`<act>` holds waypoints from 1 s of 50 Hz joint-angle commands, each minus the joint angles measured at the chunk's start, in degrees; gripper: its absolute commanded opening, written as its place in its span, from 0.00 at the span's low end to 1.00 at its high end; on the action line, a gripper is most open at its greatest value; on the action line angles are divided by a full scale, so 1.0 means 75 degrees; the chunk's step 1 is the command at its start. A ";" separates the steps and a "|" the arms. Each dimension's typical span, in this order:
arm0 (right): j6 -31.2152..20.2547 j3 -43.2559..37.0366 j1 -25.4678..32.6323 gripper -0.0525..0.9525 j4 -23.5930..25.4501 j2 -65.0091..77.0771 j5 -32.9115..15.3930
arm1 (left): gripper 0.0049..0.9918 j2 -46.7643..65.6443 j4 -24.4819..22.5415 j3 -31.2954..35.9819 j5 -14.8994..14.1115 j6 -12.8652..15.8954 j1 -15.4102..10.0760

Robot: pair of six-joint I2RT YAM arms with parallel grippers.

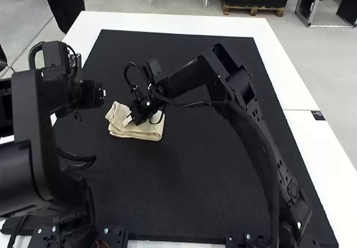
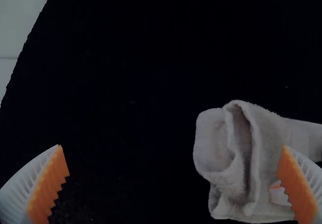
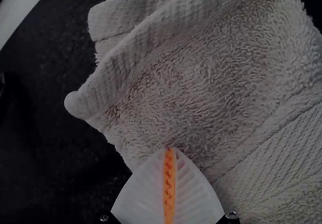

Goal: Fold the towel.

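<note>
1. On my left side, the left end effector (image 1: 100,93) hangs over the black mat (image 1: 212,175), near the left edge of the white worktop (image 1: 195,22) and apart from the towel (image 1: 149,131). My left wrist view shows its fingers (image 2: 49,186) spread wide, with their ridged orange pads facing each other and nothing held between them.

2. Next comes the towel, on the mat, closer to the worktop's left edge than its right and roughly midway between the far and near edges. It's cream to beige, folded down into a small, thick bundle of several layers. The end towards the left edge is the untidy one: I can see rounded folds bulging there, with a shadowed gap open between two layers.

3. Resting against the towel's upper face, towards that same loose end, I have the tip of the right end effector (image 1: 128,121). Its two white ribbed fingers are pressed together, the orange pads meeting in a thin line, and I see no cloth caught between them.

4. Up close, the cloth is looped terry with a fluffy pile. A flatter, ribbed woven band crosses it, and a finely ribbed border runs along one margin. A corner juts out there, with another layer showing beyond the border.

5. The towel's end towards the worktop's right edge looks flatter and squarer, its stacked layers visible along the side facing the near edge. The right arm (image 1: 259,142) reaches in over the mat from the near right.
</note>
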State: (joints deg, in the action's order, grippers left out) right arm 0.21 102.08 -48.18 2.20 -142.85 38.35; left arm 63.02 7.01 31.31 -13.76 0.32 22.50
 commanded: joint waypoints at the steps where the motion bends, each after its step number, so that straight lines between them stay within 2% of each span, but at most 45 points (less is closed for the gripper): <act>1: -0.0016 0.0076 -0.0150 0.03 0.0012 0.0062 0.0137 | 0.98 -0.0212 -0.0043 0.0068 -0.0146 -0.0077 0.0011; 13: 0.0172 0.0182 0.0178 0.03 0.0164 0.1081 0.0231 | 0.98 -0.0458 0.0003 0.0196 -0.0228 -0.0101 0.0011; 26: 0.0371 0.0276 0.0858 0.03 0.0164 0.2523 0.0043 | 0.98 -0.0610 0.0062 0.1087 -0.0369 -0.0476 -0.0047; 32: 0.0394 0.0217 0.1128 0.03 0.0164 0.3214 -0.0039 | 0.98 -0.0610 0.0132 0.1579 -0.0357 -0.0816 -0.0364; 40: 0.0406 0.0135 0.1374 0.03 0.0141 0.4187 -0.0320 | 0.98 -0.0692 0.0261 0.2212 -0.0333 -0.1355 -0.1020; 50: 0.0488 -0.0345 0.1714 0.04 0.0012 0.5581 -0.0508 | 0.97 -0.0786 0.0543 0.2880 -0.0357 -0.1507 -0.1196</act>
State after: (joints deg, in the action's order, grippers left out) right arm 3.05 101.23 -37.19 3.14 -107.68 36.10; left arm 59.00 10.94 49.45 -15.90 -9.15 14.06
